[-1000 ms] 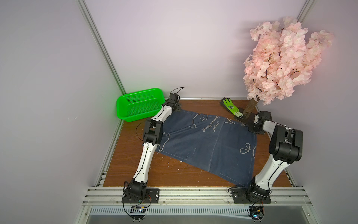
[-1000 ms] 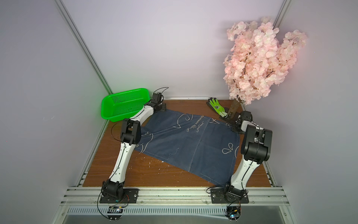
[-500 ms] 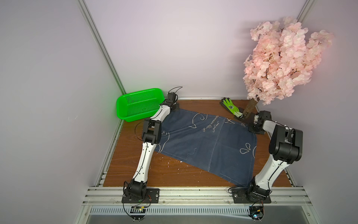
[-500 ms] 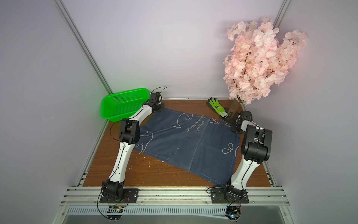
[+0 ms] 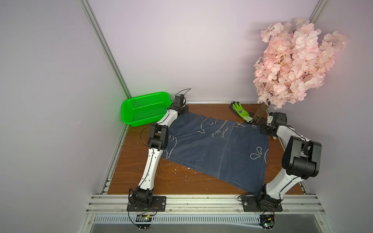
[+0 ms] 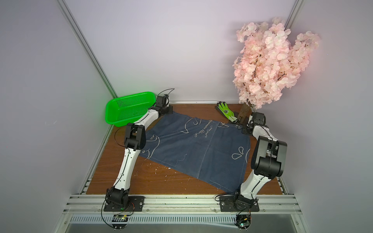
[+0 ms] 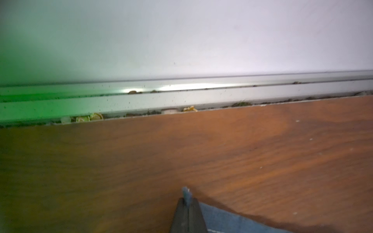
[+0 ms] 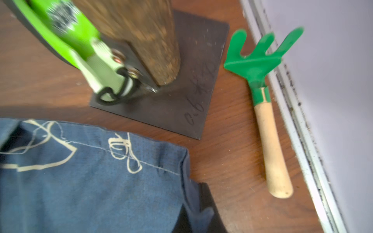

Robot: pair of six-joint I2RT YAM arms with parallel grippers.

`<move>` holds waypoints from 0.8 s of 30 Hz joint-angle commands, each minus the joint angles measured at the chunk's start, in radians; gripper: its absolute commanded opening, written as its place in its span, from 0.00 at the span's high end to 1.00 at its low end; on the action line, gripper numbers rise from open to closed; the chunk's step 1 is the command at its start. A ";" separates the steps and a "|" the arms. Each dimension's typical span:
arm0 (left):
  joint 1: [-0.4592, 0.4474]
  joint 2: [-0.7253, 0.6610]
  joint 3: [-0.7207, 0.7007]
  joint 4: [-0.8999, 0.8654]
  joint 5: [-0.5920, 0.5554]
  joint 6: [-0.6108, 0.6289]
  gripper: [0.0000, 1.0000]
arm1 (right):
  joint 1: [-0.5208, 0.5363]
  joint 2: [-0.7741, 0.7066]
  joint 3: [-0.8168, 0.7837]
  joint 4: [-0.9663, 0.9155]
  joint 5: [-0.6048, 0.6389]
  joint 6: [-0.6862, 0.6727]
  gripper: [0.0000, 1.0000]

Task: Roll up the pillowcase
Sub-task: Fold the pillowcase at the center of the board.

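Note:
The pillowcase [image 5: 218, 145] [image 6: 197, 147] lies spread flat and askew on the brown table, dark denim blue with white stitched whales and lettering. My left gripper [image 5: 182, 112] [image 6: 168, 111] sits low at its far left corner. In the left wrist view the left gripper [image 7: 187, 199] is shut on that corner, and a small tuft of the pillowcase [image 7: 232, 222] pokes past the tips. My right gripper [image 5: 262, 129] [image 6: 243, 129] sits at the far right corner. In the right wrist view the right gripper [image 8: 198, 203] is shut on a raised fold of the pillowcase [image 8: 90, 181].
A green basket [image 5: 145, 109] [image 6: 129, 109] stands at the far left beside the left gripper. A green-and-black glove [image 5: 241, 112] [image 8: 66, 40], the pink blossom tree [image 5: 292, 64] on its dark base plate [image 8: 177, 90] and a green hand rake [image 8: 264, 113] crowd the far right corner.
The left gripper has moved slightly toward the far left corner and shut on the cloth. The right gripper's jaws have closed further on the far right corner.

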 commanded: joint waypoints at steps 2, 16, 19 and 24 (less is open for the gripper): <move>0.008 -0.117 0.005 0.101 0.018 0.030 1.00 | 0.001 -0.073 -0.040 0.037 -0.009 -0.039 0.92; 0.056 -0.192 0.007 0.223 0.087 0.071 1.00 | -0.007 -0.182 0.004 0.050 0.014 -0.063 0.92; 0.063 -0.200 0.006 0.243 0.124 0.102 1.00 | -0.007 -0.224 0.002 0.059 -0.022 -0.084 0.92; 0.095 -0.204 0.006 0.302 0.187 0.092 1.00 | -0.012 -0.311 -0.018 0.055 -0.043 -0.134 0.92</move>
